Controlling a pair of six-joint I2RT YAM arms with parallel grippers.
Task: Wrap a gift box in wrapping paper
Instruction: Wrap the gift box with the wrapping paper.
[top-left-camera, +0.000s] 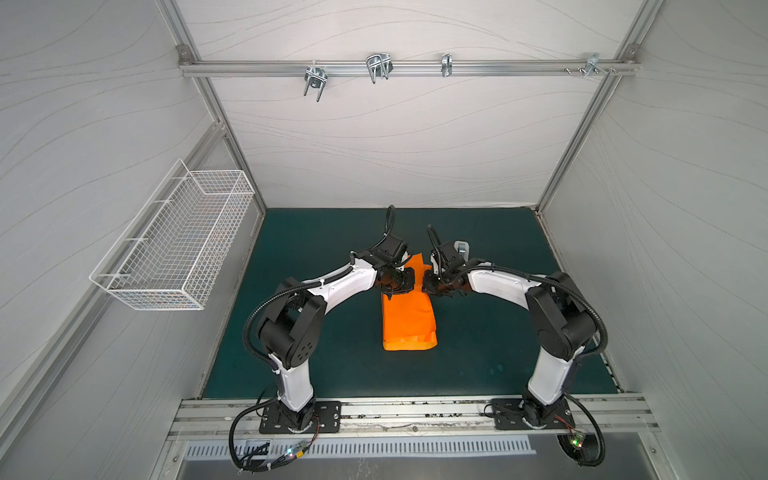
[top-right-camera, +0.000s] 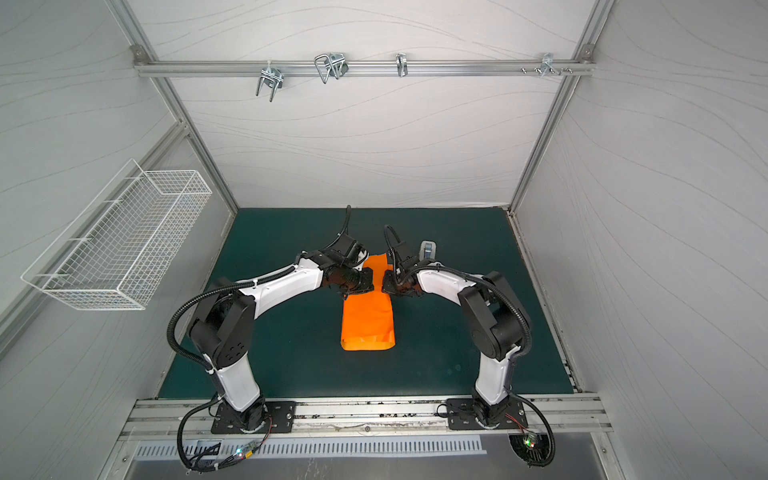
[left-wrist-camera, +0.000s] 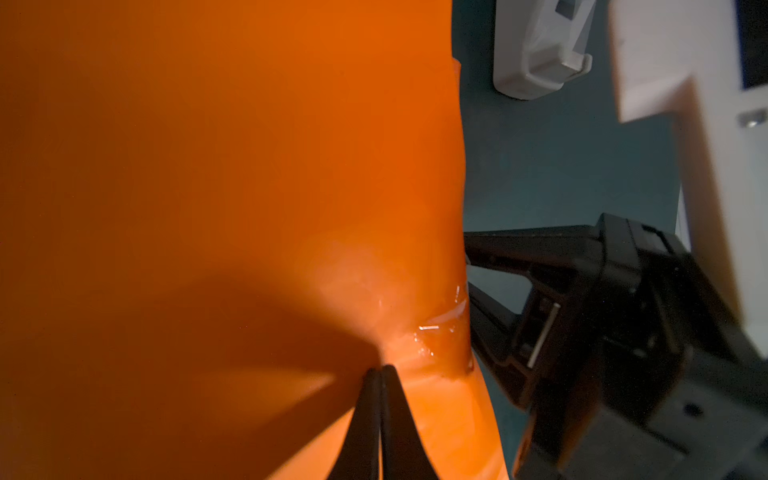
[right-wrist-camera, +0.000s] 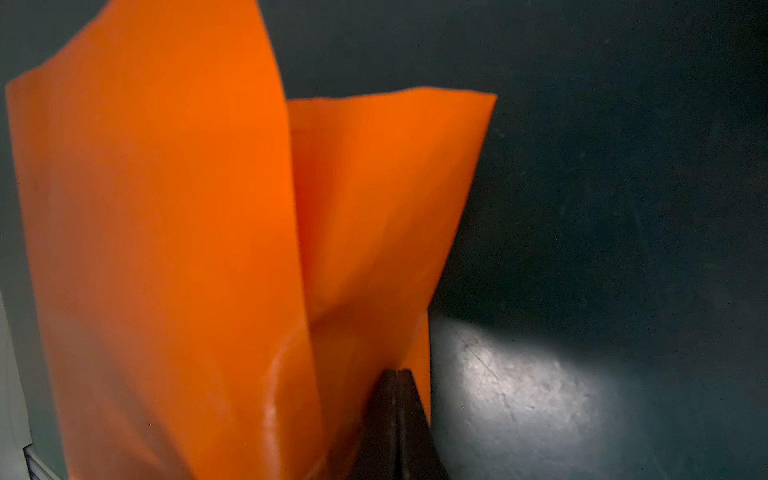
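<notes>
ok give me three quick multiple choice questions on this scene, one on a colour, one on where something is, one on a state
1. What colour is the large folded wrapping paper sheet?
A blue; B white; C orange.
2. Where is the small white-grey plastic tape dispenser?
A on top of the paper; B on the dark green table mat, near the paper's far end; C lifted in the air.
3. How do the left gripper jaws stand?
A shut; B wide open; C around the dispenser.

Answers:
1. C, it is orange in every view.
2. B, both top views show it standing on the mat.
3. A, the left wrist view shows the fingertips together.
</notes>
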